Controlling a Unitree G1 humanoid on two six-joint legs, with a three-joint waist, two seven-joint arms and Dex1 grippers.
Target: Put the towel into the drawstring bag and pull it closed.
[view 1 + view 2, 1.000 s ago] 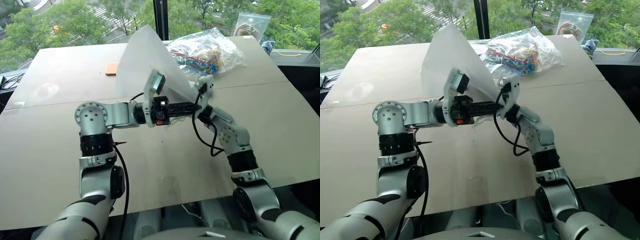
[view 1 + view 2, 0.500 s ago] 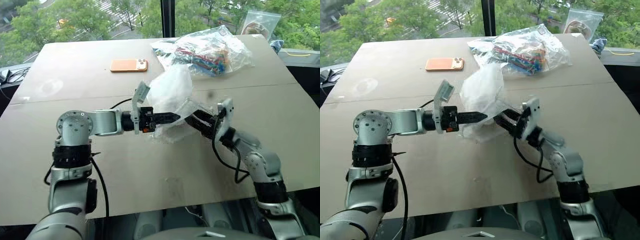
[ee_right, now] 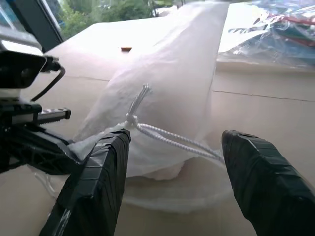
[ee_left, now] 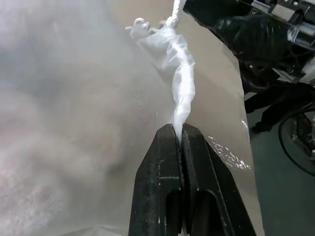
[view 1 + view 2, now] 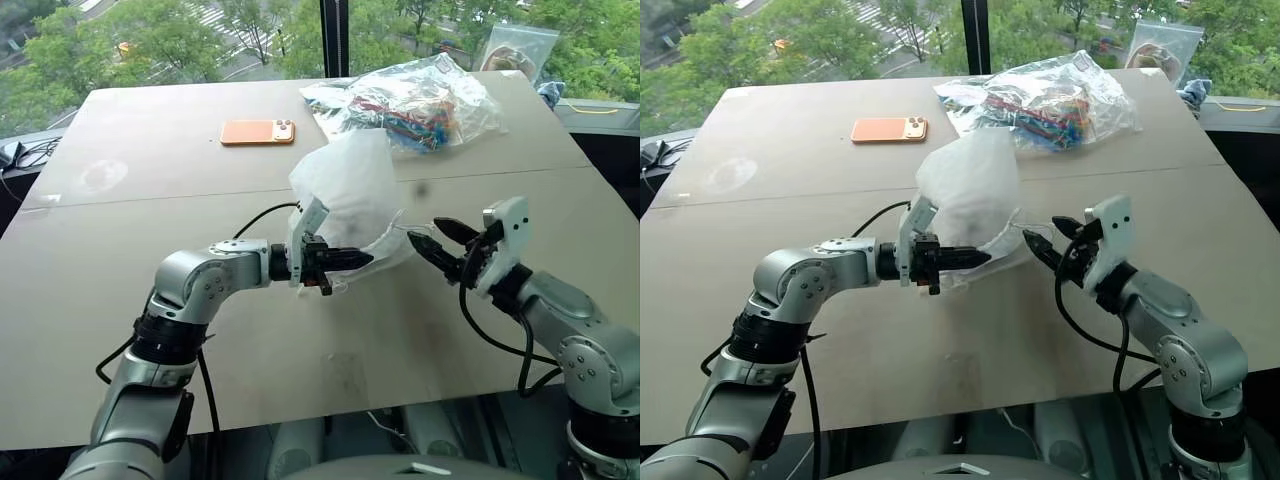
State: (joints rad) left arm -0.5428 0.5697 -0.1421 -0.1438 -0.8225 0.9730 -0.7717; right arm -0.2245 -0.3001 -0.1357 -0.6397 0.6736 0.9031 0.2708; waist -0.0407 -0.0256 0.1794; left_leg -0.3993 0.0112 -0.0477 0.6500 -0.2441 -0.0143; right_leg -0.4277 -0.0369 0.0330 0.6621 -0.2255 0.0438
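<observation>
One drawstring bag (image 5: pixel 350 195) stands on the table (image 5: pixel 150 300), its gathered neck clamped in the closed left fingers (image 4: pixel 179 162). The right fingers (image 3: pixel 256 182) are spread apart just beside the bag, around one cord (image 3: pixel 167 140). Beyond lie one phone (image 5: pixel 257 132) and two plastic bags (image 5: pixel 415 100).

A wide beige table (image 5: pixel 120 290) is seen, its top crossed by a seam from side to side. On the far half, an orange phone (image 5: pixel 258 131) is laid flat, and to its right a clear plastic bag (image 5: pixel 410 100) of colourful items is spread near the far edge, with a second small clear bag (image 5: pixel 517 47) propped at the far right corner. Near the middle, just on the near side of the seam, the white drawstring bag (image 5: pixel 350 200) is rested on the top, its upper part raised in a peak.
</observation>
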